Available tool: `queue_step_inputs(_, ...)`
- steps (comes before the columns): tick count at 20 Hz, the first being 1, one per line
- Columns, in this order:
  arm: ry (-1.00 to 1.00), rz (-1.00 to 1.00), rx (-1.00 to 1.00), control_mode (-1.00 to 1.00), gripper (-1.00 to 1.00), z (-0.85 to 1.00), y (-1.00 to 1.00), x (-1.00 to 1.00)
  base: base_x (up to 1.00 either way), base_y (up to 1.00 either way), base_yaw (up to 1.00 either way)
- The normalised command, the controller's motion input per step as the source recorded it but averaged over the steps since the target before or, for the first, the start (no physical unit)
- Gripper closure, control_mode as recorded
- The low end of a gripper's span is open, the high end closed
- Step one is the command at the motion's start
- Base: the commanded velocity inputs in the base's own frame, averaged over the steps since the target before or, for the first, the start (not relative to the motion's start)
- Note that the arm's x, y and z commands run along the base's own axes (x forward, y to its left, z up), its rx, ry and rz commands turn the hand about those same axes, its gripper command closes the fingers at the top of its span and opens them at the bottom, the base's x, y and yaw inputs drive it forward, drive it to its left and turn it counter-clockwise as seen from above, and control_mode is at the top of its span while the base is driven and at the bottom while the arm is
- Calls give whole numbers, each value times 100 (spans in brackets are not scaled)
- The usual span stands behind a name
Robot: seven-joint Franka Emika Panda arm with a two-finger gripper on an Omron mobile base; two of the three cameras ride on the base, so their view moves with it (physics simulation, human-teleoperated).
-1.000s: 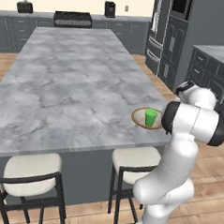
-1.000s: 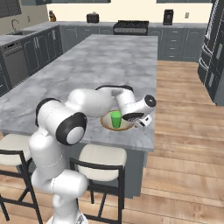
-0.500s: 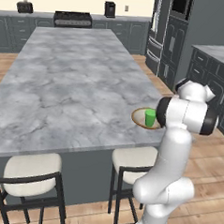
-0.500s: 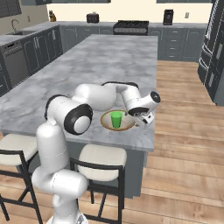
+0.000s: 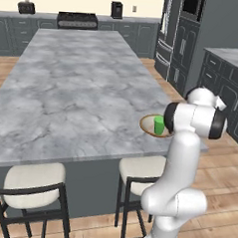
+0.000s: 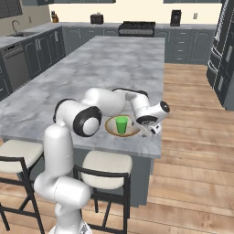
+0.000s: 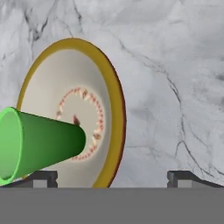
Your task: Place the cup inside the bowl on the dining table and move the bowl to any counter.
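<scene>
1. The tool [image 6: 154, 129] hung low over the near right corner of the table [image 6: 114, 68], at the end of the white arm that curved across from the left in the right base view.
2. Its jaws stood wide apart and held nothing; in the hand view the two dark fingertips [image 7: 41, 177] rose at the bottom, well apart, with marble and part of the bowl between them.
3. The bowl [image 6: 111, 128] sat on the table just beside the tool, on the side toward the arm's elbow in the right base view.
4. In the hand view the bowl [image 7: 111, 109] lay mostly above the tool's fingertips, toward the left, its tan rim reaching down close to the left tip; whether tip and rim touched I could not tell.
5. The cup [image 6: 121, 124] stood upright inside the bowl, a little nearer the tool than the bowl's middle.
6. In the hand view the cup [image 7: 43, 144] showed on its side only because the camera was rolled; its mouth pointed to the left edge and its base rested on the bowl's speckled floor.
7. In the left base view the cup [image 5: 159, 125] and the bowl [image 5: 146, 123] lay just left of the arm's dark-jointed elbow, near the table's [image 5: 68, 88] right edge.
8. Two cream-seated stools [image 5: 35, 178] stood below the table's near edge, well under the tool.
</scene>
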Motion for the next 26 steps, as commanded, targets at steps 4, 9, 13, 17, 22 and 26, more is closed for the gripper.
queue_step_inputs(4,4,0,0,-100,-100,-28,5,20,0,0,0)
queue_step_inputs(9,4,0,0,-100,-100,-15,2,19,0,0,0)
queue_step_inputs(13,5,0,0,-100,-100,-14,6,26,0,0,0)
queue_step_inputs(17,4,0,0,-100,-100,-18,1,23,0,0,0)
queue_step_inputs(22,5,0,0,-100,-100,-20,2,18,0,0,0)
queue_step_inputs(26,2,0,0,-100,-100,-5,0,1,0,0,0)
